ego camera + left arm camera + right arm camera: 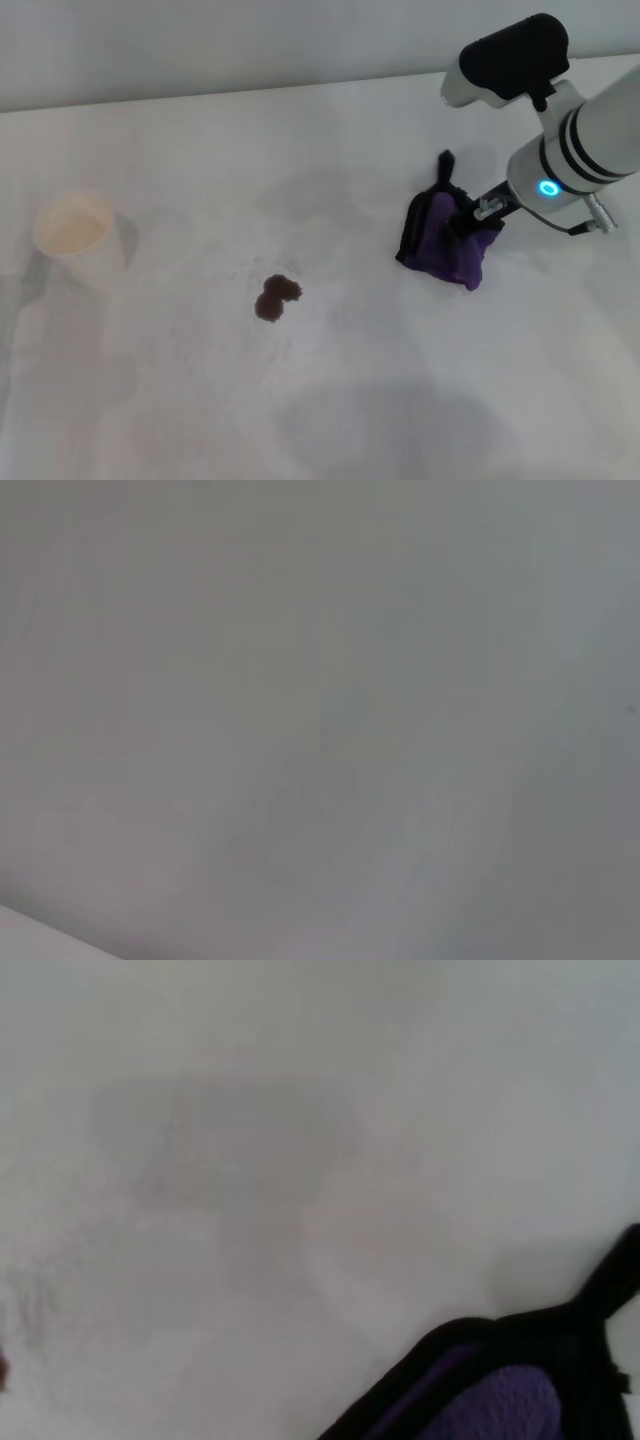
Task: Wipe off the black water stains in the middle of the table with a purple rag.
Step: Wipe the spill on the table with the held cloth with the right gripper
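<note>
The black water stains (277,297) form a small dark two-lobed blot near the middle of the white table (400,400). The purple rag (445,245) is bunched up to the right of the blot, its black loop tab sticking upward. My right gripper (466,219) reaches in from the right and is closing on the rag's upper part. In the right wrist view the rag (500,1400) fills one corner, purple with black edging, over bare tabletop. My left gripper is out of sight, and its wrist view shows only a plain grey surface.
A white paper cup (72,230) stands upright at the far left of the table. The table's back edge meets a pale wall behind.
</note>
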You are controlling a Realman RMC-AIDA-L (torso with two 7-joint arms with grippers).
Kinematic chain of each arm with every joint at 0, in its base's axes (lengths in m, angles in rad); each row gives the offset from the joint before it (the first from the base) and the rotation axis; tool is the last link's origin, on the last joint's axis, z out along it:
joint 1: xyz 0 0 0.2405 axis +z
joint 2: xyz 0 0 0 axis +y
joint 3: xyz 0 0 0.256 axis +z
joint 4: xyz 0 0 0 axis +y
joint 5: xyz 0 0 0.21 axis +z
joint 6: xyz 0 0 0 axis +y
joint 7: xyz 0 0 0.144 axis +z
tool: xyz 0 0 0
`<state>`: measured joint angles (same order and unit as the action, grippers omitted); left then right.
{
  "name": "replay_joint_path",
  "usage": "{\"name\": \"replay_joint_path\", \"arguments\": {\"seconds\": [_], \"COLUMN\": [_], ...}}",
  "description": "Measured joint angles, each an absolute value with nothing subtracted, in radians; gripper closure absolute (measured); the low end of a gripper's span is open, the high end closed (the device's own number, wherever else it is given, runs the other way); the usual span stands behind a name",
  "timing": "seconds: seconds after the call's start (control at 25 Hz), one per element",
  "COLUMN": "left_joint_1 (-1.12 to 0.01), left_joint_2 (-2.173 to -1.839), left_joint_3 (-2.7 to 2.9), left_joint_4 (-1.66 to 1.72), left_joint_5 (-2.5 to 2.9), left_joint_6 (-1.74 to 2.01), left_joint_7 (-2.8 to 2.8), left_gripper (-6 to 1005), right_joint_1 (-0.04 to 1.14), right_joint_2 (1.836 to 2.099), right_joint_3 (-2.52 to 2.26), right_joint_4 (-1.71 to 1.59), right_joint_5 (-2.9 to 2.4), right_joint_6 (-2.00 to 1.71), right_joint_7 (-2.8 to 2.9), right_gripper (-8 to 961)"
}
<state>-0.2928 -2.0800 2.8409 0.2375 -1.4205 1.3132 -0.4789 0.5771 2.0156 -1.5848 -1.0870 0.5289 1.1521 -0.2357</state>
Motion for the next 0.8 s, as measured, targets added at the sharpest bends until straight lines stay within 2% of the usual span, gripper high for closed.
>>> {"name": "replay_joint_path", "arguments": {"seconds": [0.24, 0.8], "left_joint_1": [-0.293, -0.3], "left_joint_2": [-2.08, -2.077], "left_joint_3": [2.841, 2.841], "left_joint_4": [0.231, 0.227], "left_joint_5": [-1.421, -1.421], "left_joint_6": [1.314, 1.316], "left_joint_7": [-0.515, -0.557], "left_gripper": [112, 111], "right_joint_1": [0.56, 0.644], "right_joint_2": [2.017, 2.026], "right_joint_3": [-1.617, -1.929], "right_joint_4": [-1.212, -1.16], "right_joint_5": [0.616, 0.856], "right_joint_6": [1.171, 0.975], "right_joint_7": [-0.293, -0.381], "right_gripper": [840, 848]}}
